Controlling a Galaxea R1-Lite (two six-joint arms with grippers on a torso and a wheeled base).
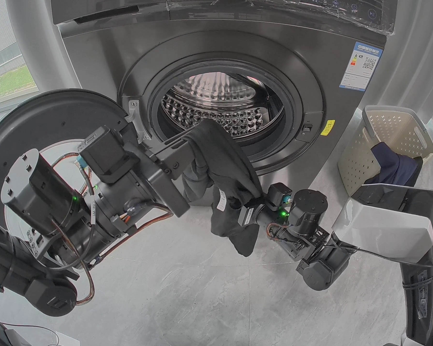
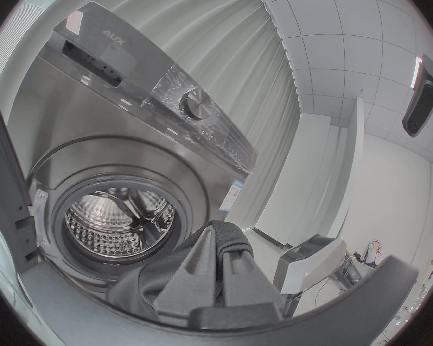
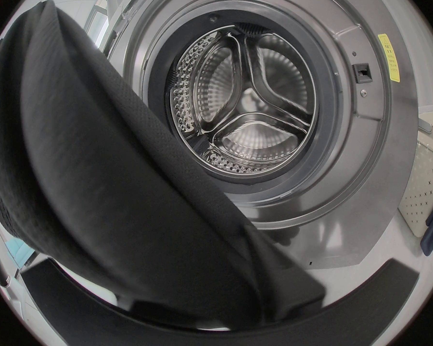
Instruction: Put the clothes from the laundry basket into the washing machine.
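A black garment (image 1: pixel 223 169) hangs in front of the washing machine's open mouth (image 1: pixel 216 102), between both grippers. My left gripper (image 1: pixel 195 142) is shut on its upper fold just below the opening; in the left wrist view the cloth (image 2: pixel 226 236) bulges between the fingers (image 2: pixel 197 275). My right gripper (image 1: pixel 249 206) is closing on the lower part, and the garment (image 3: pixel 130 183) drapes over it, hiding its fingers. The steel drum (image 3: pixel 245 106) holds no clothes. A navy garment (image 1: pixel 394 166) lies in the cream laundry basket (image 1: pixel 394 114) to the right of the machine.
The round machine door (image 1: pixel 43 121) stands swung open on the left, behind my left arm. The basket stands near the machine's right side. Grey tiled floor (image 1: pixel 187 284) spreads in front. White curtains (image 2: pixel 235 73) hang behind the machine.
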